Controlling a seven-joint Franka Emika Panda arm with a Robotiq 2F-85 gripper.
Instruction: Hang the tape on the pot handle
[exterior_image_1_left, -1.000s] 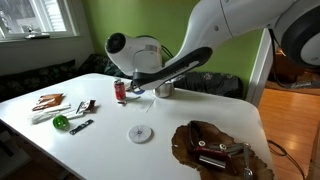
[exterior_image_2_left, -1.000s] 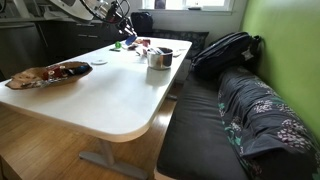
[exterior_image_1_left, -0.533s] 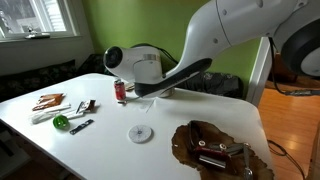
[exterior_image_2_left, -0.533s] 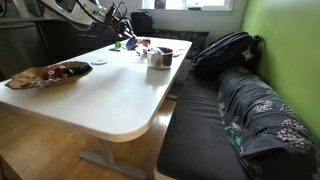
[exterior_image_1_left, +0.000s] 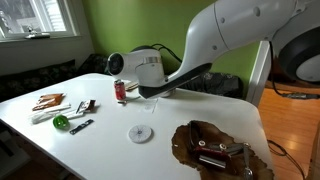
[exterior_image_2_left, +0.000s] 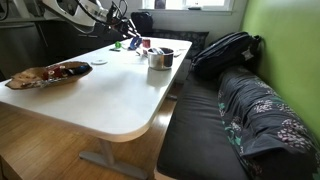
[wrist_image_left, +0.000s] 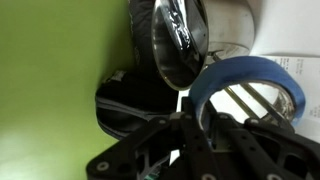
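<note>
The blue tape (wrist_image_left: 245, 64), a thin-walled ring, shows its opening as an oval stretched sideways; the gripper (wrist_image_left: 196, 112) pinches its rim.

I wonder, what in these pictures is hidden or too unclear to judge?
- The pot handle: behind the arm in an exterior view; too small beside the pot in an exterior view.
- The tape: lower part hidden by the gripper in the wrist view; too small elsewhere.
- Whether tape touches handle: unclear everywhere.

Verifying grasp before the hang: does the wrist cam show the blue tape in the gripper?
Yes, the wrist view shows the tape pinched at its rim by the gripper, close to the camera.
</note>
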